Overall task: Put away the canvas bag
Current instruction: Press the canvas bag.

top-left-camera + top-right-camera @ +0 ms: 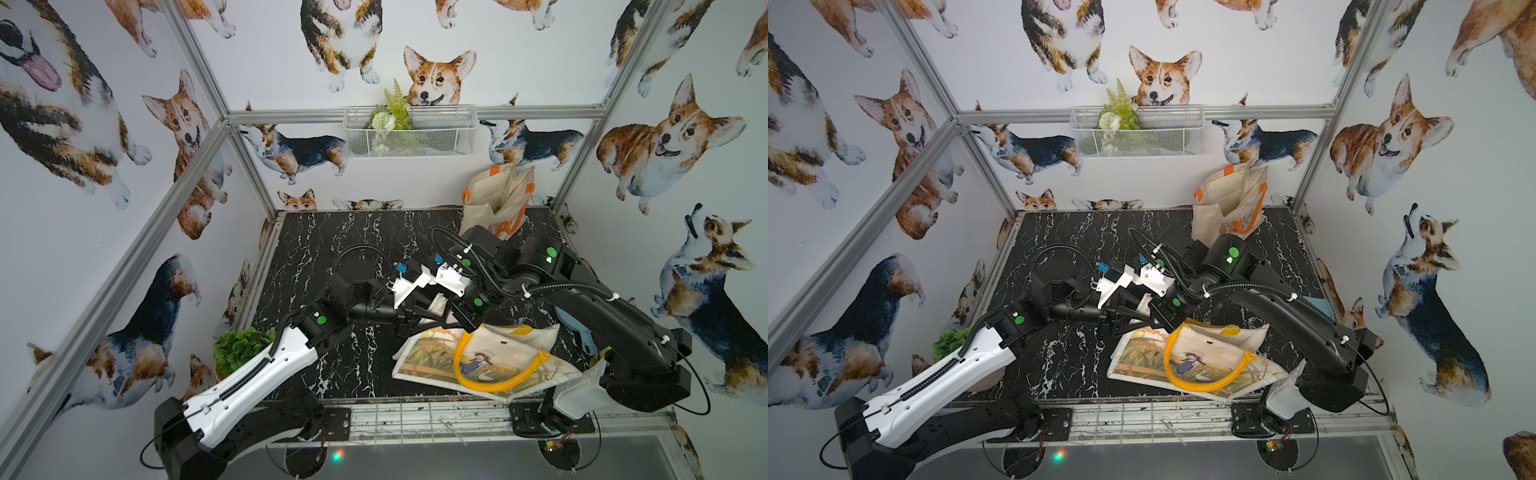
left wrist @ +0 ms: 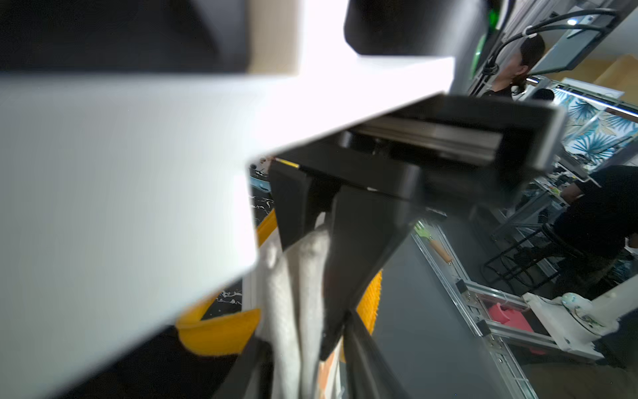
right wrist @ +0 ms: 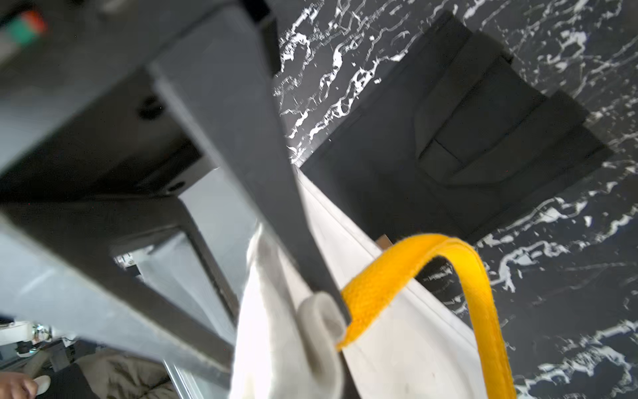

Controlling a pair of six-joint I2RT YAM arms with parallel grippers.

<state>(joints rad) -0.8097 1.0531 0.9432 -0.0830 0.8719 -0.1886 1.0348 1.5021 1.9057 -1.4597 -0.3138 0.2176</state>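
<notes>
The canvas bag (image 1: 478, 361) (image 1: 1192, 357) is cream with a painted scene and yellow handles (image 1: 494, 384). It lies at the front right of the black marble table, its far edge lifted. My right gripper (image 1: 432, 303) (image 3: 290, 342) is shut on a rolled fold of that edge, beside a yellow handle (image 3: 448, 255). My left gripper (image 1: 428, 318) (image 2: 307, 366) meets it from the left. Its jaws stand on either side of the same white folds (image 2: 293, 311), and whether they pinch is unclear.
A second cream bag with orange handles (image 1: 494, 199) stands upright at the back right corner. A white wire basket (image 1: 411, 133) with greenery hangs on the back wall. A green potted plant (image 1: 239, 349) sits at the front left, a blue item (image 1: 577, 332) under the right arm.
</notes>
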